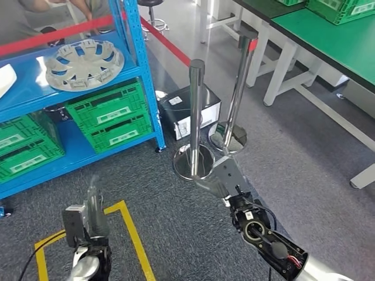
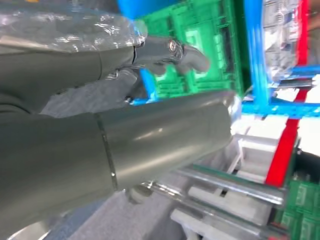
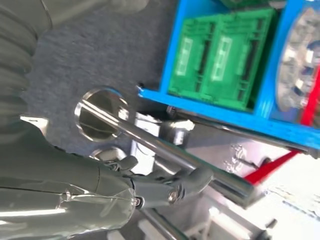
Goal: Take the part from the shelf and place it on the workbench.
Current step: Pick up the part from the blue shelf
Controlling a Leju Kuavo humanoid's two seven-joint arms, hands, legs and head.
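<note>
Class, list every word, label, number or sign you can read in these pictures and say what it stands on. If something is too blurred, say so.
No text can be read in any view.
Green crates on the blue shelf: white labels, too blurred to read.
Black box on the floor: white stickers, print too small.
Right arm's small white tag: too small to read.
Wheel cover: no lettering visible.
</note>
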